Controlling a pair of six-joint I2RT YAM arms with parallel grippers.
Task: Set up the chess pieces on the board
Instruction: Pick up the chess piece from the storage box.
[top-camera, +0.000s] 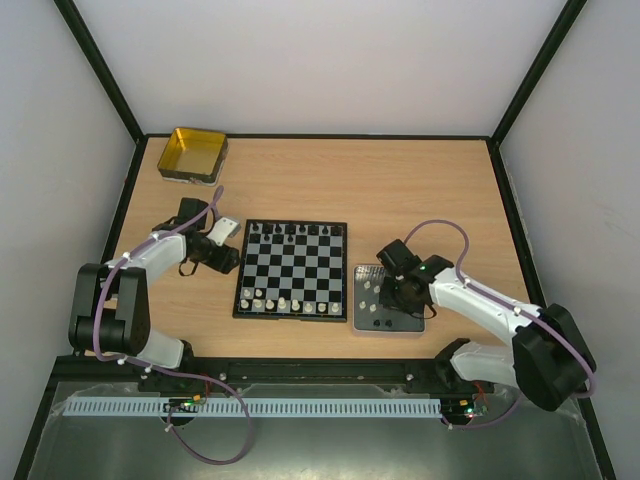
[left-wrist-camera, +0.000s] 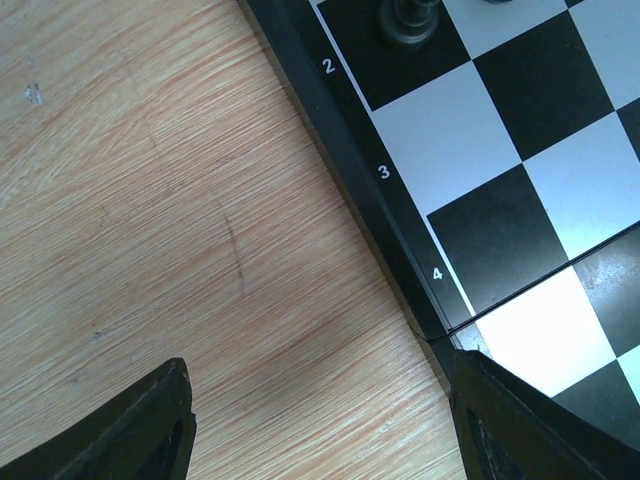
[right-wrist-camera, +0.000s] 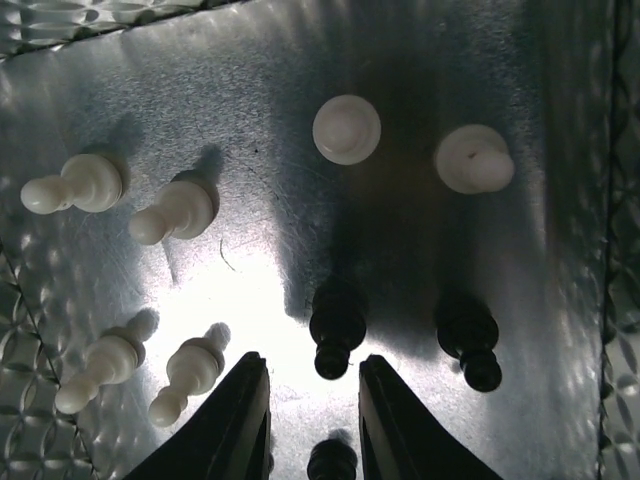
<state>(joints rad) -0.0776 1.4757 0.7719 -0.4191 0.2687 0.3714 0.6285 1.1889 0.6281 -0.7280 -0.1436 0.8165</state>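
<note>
Progress: sitting roughly midway, judging by partly filled far and near rows on the small black-and-white chequered board (top-camera: 291, 270).
Remaining: waiting in the dimpled grey metal tray (right-wrist-camera: 260, 80), just right of the board.
Tray count: showing six cream chess figures (right-wrist-camera: 170, 210) and three black chess figures (right-wrist-camera: 468, 340).
Board count: proving too small to tally.
Right gripper (right-wrist-camera: 311, 362): hovering narrowly parted, straddling one black figure without gripping.
Left gripper (left-wrist-camera: 315, 365): hanging wide apart at the board's left border, holding nothing.

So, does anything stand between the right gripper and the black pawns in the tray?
Nothing visible does. The right gripper hangs open above the grey tray; one black pawn stands just beyond its fingertips, and a second dark piece sits between the fingers.
</note>
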